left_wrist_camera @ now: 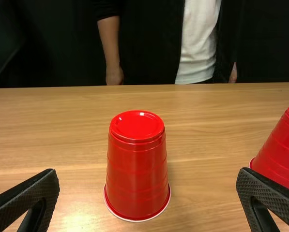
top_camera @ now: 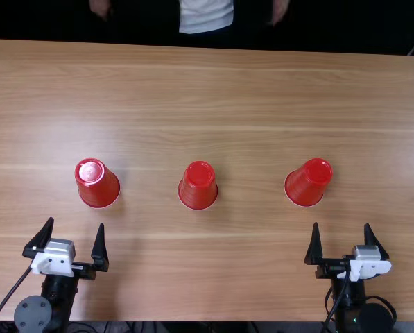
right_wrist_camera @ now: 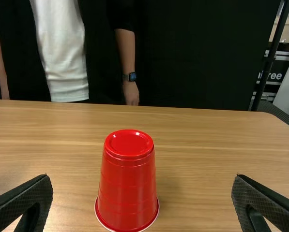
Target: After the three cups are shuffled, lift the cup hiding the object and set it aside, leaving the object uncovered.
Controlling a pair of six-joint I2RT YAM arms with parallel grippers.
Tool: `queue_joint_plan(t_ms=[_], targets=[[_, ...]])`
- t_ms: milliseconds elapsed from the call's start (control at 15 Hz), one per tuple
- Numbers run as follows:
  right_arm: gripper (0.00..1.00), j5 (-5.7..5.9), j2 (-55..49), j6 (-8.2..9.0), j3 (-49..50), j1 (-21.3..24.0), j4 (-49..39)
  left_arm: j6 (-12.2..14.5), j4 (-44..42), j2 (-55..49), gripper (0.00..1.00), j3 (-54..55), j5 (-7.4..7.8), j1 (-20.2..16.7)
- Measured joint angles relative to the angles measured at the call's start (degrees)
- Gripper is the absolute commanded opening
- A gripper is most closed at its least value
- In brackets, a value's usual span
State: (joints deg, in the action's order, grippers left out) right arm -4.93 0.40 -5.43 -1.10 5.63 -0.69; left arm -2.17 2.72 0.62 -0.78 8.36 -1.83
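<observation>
Three upside-down red plastic cups stand in one row across the light brown wooden table (top_camera: 207, 90), rims down on the wood. Landmark: middle red plastic cup (top_camera: 197, 185).

- left red plastic cup (top_camera: 97, 184): well apart from the middle cup, on its left.
- right red plastic cup (top_camera: 308, 182): well apart from it, on its right.
- Can't tell which cup covers the object.

Left gripper (top_camera: 75, 223): left of the middle cup and closer to the table's near edge, in line with the left cup, near it but not touching. Fingers spread wide, holding nothing. Its wrist camera has the left cup (left_wrist_camera: 137, 166) straight ahead of the gap between the fingers, and the middle cup (left_wrist_camera: 280, 147) beside it.

Right gripper (top_camera: 341, 226): same setup on the middle cup's right, in line with the right cup (right_wrist_camera: 127, 181). Wide open, holding nothing, no contact.
</observation>
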Motion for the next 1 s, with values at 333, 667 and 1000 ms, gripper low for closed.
queue_joint_plan(t_ms=[333, 667, 1000], targets=[[1.0, -0.02, 1.18, -0.07, -9.77, 0.24, 0.5, 0.0, 9.16, 3.52, 1.0, -12.72, -0.07, -0.11], [1.0, 0.0, 23.61, -0.44, -33.4, 0.44, 14.78, -0.02, 26.93, 27.98, 1.0, -40.65, -3.15, -0.15], [1.0, 0.0, 42.64, -0.63, -54.82, 0.44, 37.86, -0.02, 48.19, 48.54, 1.0, -65.24, -6.67, -0.15]])
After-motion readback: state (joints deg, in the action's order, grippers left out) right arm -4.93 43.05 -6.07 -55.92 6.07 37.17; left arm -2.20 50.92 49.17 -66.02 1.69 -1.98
